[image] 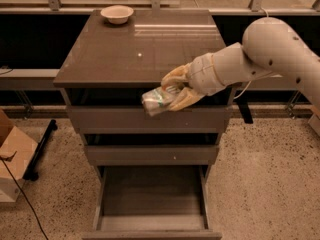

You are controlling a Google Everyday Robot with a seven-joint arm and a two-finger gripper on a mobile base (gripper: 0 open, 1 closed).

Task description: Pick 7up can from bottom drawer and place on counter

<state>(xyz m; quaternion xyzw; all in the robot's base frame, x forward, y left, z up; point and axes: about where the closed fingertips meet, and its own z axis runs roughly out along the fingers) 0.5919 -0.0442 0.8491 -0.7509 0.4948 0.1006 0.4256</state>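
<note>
My gripper [172,91] is shut on the 7up can [156,100], a silvery-white can with green markings held on its side. It hangs in front of the top drawer's face, just below the front edge of the counter [110,54]. The white arm [260,54] reaches in from the right. The bottom drawer [152,194] stands pulled open below, and its tray shows nothing inside.
A pale round bowl [117,14] sits at the counter's back left. A cardboard box [12,154] and a black stand foot [40,149] are on the speckled floor at left. A railing and window run behind the cabinet.
</note>
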